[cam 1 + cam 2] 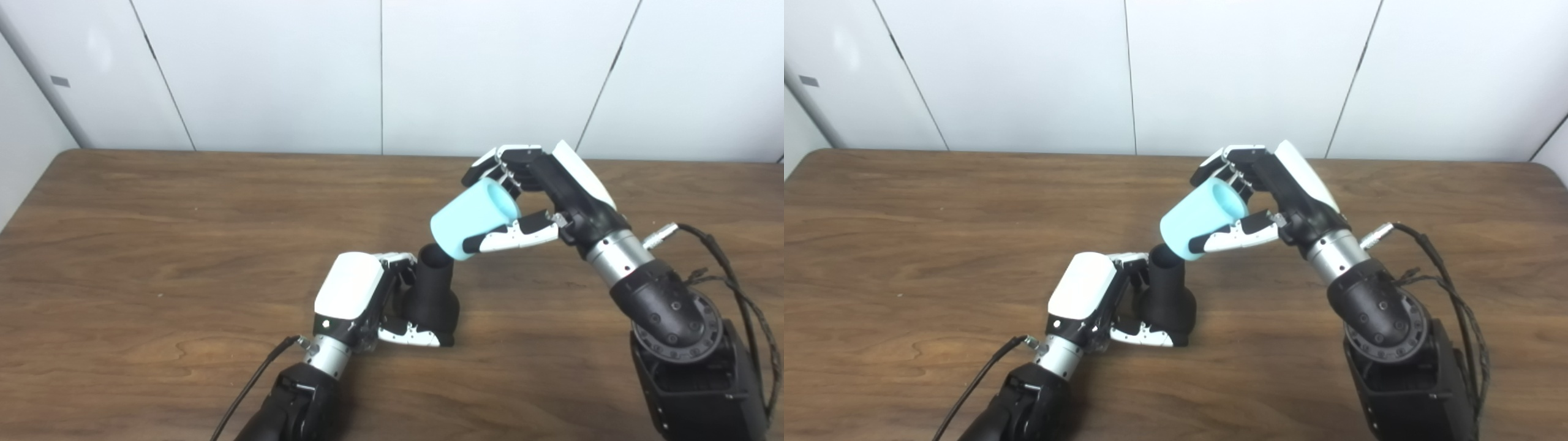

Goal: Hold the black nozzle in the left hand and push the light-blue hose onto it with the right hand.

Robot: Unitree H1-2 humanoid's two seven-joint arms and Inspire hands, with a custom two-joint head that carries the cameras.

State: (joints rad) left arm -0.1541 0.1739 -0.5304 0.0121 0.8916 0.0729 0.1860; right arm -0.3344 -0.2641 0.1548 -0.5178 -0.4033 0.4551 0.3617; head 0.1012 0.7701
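Observation:
The black nozzle (433,295) stands upright on the wooden table (153,245), narrow open neck up and wide base down. My left hand (367,300) is shut on the nozzle, fingers and thumb around its base. My right hand (539,190) is shut on the short light-blue hose (474,219) and holds it tilted in the air. The hose's lower end sits just above and to the right of the nozzle's mouth, close to its rim; I cannot tell if they touch. In the right eye view the hose (1203,220) hangs over the nozzle (1167,294) the same way.
White wall panels (380,73) rise behind the table's far edge. Black cables (735,275) trail from my right forearm over the right side of the table.

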